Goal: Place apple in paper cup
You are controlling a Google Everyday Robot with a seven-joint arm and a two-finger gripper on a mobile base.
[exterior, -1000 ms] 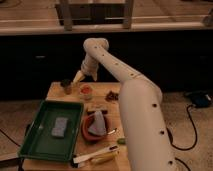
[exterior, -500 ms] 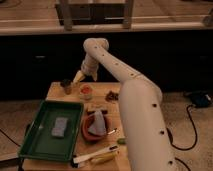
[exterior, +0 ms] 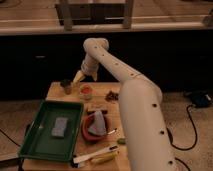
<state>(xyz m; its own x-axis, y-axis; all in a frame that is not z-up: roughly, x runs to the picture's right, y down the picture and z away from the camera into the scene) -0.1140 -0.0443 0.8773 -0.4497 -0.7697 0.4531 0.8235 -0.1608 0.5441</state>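
Gripper (exterior: 78,76) of the white arm (exterior: 131,95) hung above the far left part of the wooden table (exterior: 70,89), its pale tips angled down toward the left. It sat between two cups and slightly above them, touching neither as far as could be seen.

The apple (exterior: 86,90), a small red-orange round, lay inside the paper cup (exterior: 86,92), just right of the gripper tips and below them. A darker cup (exterior: 66,86) stood upright just left of the tips, near the table's back left corner.

A green tray (exterior: 37,145) occupied the left near side of the table, and a grey sponge (exterior: 60,127) lay flat in the middle of it. A red bowl (exterior: 87,131) sat just right of the tray, holding a grey cloth-like object (exterior: 99,124) that leaned against its rim. Small dark items (exterior: 112,95) were clustered on the table right of the paper cup, partly behind the arm. A tiny green item (exterior: 121,141) lay beside the arm's lower section. A long white utensil and a yellow, banana-like item rested along the near edge of the table, side by side.
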